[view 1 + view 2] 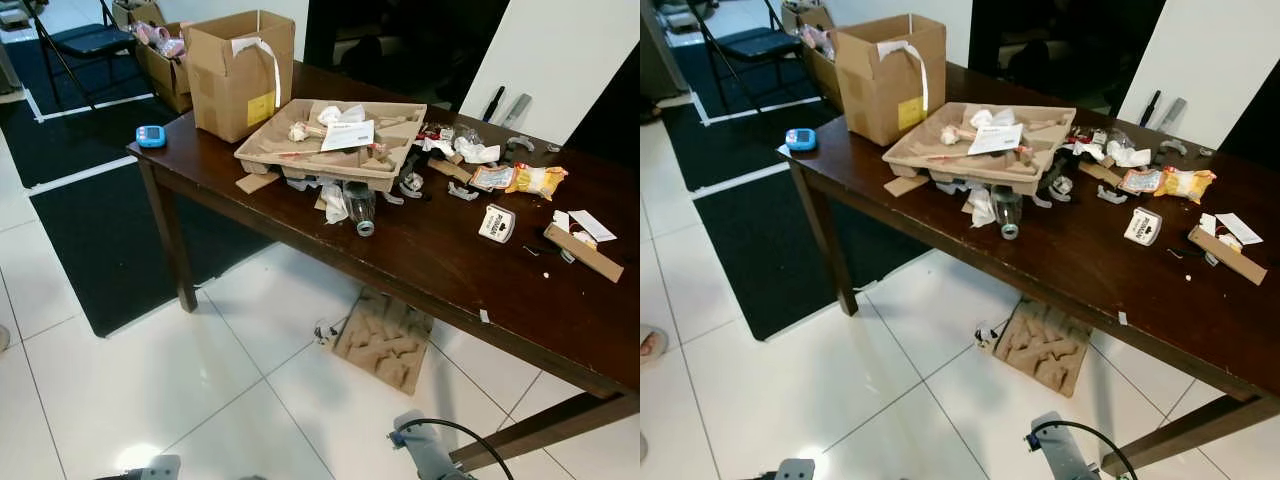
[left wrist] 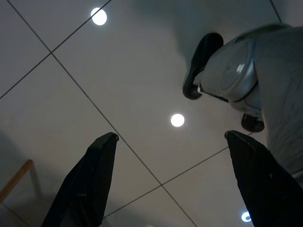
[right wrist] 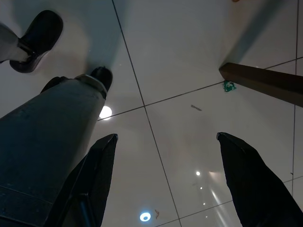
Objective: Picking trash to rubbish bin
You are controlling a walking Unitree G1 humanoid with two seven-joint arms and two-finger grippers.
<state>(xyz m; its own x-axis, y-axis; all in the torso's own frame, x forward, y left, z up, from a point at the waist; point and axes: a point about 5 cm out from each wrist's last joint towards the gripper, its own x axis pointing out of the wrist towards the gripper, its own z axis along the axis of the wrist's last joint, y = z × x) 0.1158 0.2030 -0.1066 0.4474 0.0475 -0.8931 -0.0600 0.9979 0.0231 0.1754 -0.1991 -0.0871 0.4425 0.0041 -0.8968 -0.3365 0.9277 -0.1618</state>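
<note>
Trash lies scattered on a dark wooden table (image 1: 430, 255): a moulded pulp tray (image 1: 262, 150) holding paper scraps, a clear plastic bottle (image 1: 361, 207) on its side, an orange snack wrapper (image 1: 535, 180), a small white packet (image 1: 496, 222) and a cardboard strip (image 1: 582, 252). Another pulp piece (image 1: 385, 340) rests on the floor under the table. Both arms hang low, over the white tiles. My left gripper (image 2: 171, 136) is open with nothing between its fingers. My right gripper (image 3: 166, 137) is open too, and a table leg (image 3: 265, 80) shows beyond it.
An open cardboard box (image 1: 235, 85) and a blue device (image 1: 150, 136) sit at the table's left end. A black mat (image 1: 110, 240) lies left of the table, with a folding chair (image 1: 85, 45) and another box (image 1: 165, 65) behind. My own feet (image 2: 201, 64) stand on the tiles.
</note>
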